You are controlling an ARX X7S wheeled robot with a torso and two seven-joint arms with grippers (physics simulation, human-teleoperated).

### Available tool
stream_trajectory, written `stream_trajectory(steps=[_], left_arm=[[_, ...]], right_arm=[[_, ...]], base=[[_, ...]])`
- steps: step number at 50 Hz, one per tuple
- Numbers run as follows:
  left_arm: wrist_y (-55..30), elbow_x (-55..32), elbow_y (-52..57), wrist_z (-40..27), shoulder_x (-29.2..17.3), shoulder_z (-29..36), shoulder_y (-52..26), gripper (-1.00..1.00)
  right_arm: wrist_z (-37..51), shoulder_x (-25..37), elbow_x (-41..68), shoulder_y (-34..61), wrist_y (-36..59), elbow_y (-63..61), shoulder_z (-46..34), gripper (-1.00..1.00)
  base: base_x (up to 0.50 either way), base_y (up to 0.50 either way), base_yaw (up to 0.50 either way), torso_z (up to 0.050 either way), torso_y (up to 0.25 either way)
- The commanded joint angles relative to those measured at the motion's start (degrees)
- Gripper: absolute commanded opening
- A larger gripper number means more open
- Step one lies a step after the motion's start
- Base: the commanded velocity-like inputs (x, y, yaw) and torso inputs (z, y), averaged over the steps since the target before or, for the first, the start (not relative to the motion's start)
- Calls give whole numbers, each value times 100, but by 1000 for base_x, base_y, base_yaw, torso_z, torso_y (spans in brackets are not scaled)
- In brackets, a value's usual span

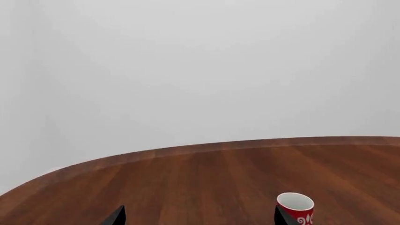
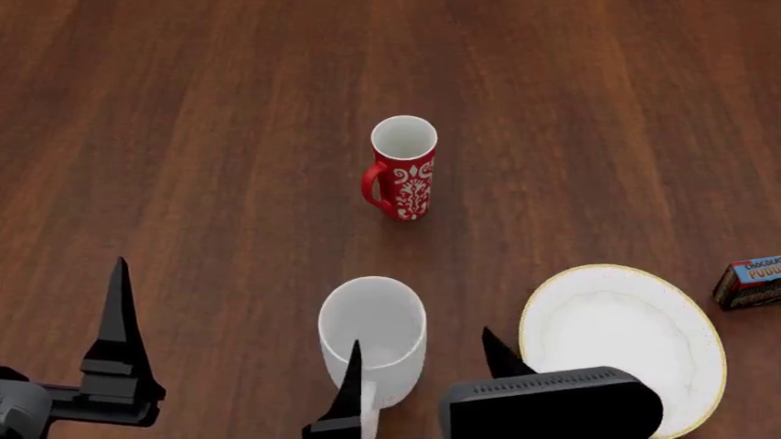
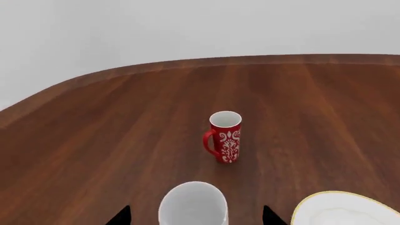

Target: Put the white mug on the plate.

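Observation:
The white mug (image 2: 372,325) stands upright near the table's front, with the plate (image 2: 623,343) just to its right; the two are apart. My right gripper (image 2: 422,352) is open, one finger on each side of the mug's near side, not touching it. In the right wrist view the white mug (image 3: 192,206) sits centred in the right gripper (image 3: 195,216), and the plate (image 3: 344,208) shows beside it. My left gripper (image 1: 198,216) is open and empty, low at the front left; one of its fingers (image 2: 120,320) shows in the head view.
A slim red mug (image 2: 403,166) with white ornament stands upright behind the white mug, handle to the left; it also shows in both wrist views (image 3: 225,136) (image 1: 295,208). A small pudding box (image 2: 748,282) lies at the right. The table's curved far edge (image 3: 187,63) meets a grey wall.

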Motion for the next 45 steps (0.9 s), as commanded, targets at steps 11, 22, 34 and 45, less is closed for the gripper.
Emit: stream_trajectory(steps=[11, 22, 34, 45], left_arm=[[37, -44, -2, -42, -55, 15, 26, 100], [86, -87, -71, -36, -72, 26, 11, 100], [158, -103, -128, -46, -109, 22, 40, 100], [206, -115, -152, -49, -128, 41, 47, 100]], right_arm=[[9, -2, 148, -104, -173, 468, -163, 100], [-29, -23, 250, -141, -269, 757, -203, 100], [-71, -23, 263, -255, -503, 1128, -267, 100], [-75, 8, 248, -306, -672, 1356, -348, 100]], base=[[0, 0, 0, 0, 0], [0, 0, 0, 0, 0], [0, 0, 0, 0, 0], [0, 0, 0, 0, 0]])
